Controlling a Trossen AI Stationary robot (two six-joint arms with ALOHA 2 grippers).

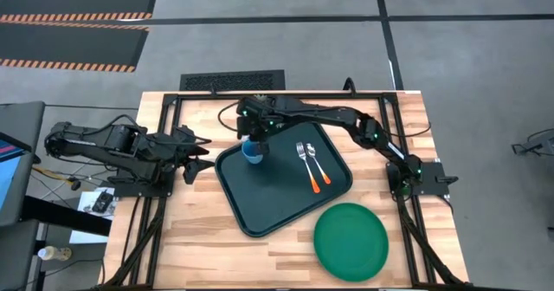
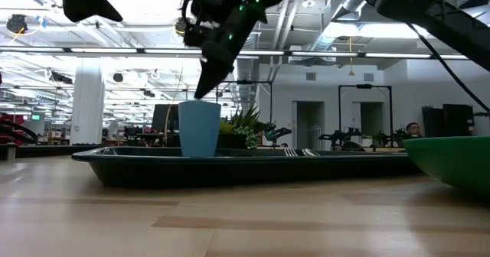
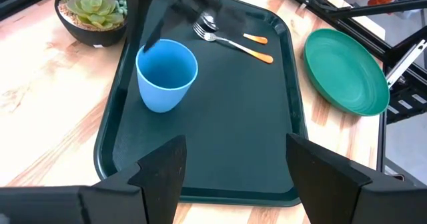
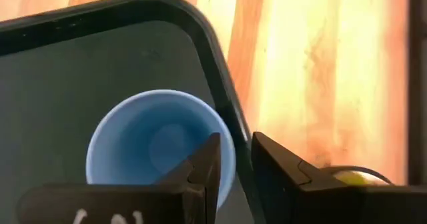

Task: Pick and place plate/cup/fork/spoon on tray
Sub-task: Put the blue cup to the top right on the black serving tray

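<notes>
The light-blue cup (image 1: 253,153) stands upright on its base in the far left corner of the dark tray (image 1: 251,217). My right gripper (image 4: 237,151) is over the cup's far rim, narrowly open. Both fingers are still above the rim, neither inside the cup. The fork (image 1: 305,163) and the spoon (image 1: 317,163) lie side by side on the tray's right half. The green plate (image 1: 350,241) rests on the table at the tray's near right corner. My left gripper (image 1: 197,157) is open and empty, left of the tray.
A potted succulent (image 3: 93,11) stands on the table by the tray's far left corner, close to the cup. The tray's raised rim (image 4: 220,84) runs right beside the cup. Bare wood lies left of and in front of the tray (image 1: 199,230).
</notes>
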